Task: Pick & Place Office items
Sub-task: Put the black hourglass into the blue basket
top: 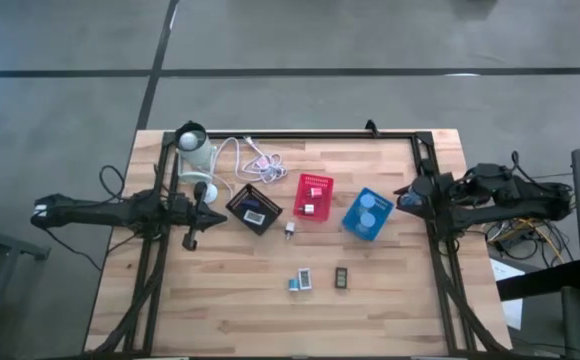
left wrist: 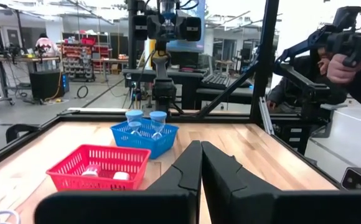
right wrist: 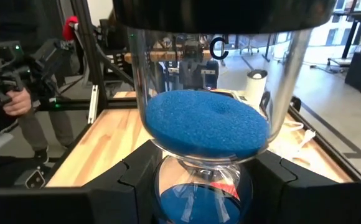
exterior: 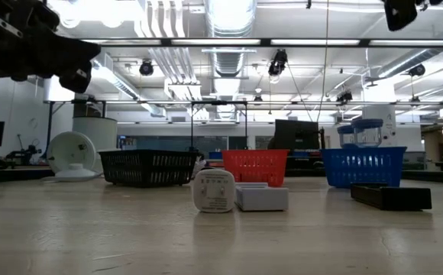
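An hourglass [right wrist: 206,118] of clear glass with blue sand and a dark top cap fills the right wrist view, and my right gripper [right wrist: 205,183] is shut on it at the table's right side [top: 407,198], raised off the wood. The blue bin [top: 367,214] holds two pale-blue round pieces [left wrist: 146,117]. Small blocks lie on the wood: a white one [top: 290,230], a teal and white pair [top: 301,281] and a black one [top: 341,278]. My left gripper [left wrist: 200,180] is shut on nothing, held level at the table's left [top: 215,212]. My right gripper pinches the hourglass between its two fingers [right wrist: 140,177] at the narrow waist and the top of the lower bulb [right wrist: 171,186]. The fingers come at it about level. The hourglass stands upright in the hold, with sand in both bulbs, lifted clear of the table.
A red bin [top: 313,196] and a black bin [top: 255,208] stand in a row with the blue one. A white lamp [top: 195,150] with its cable is at the far left. A person's hands with controllers show beyond the table [left wrist: 348,59].
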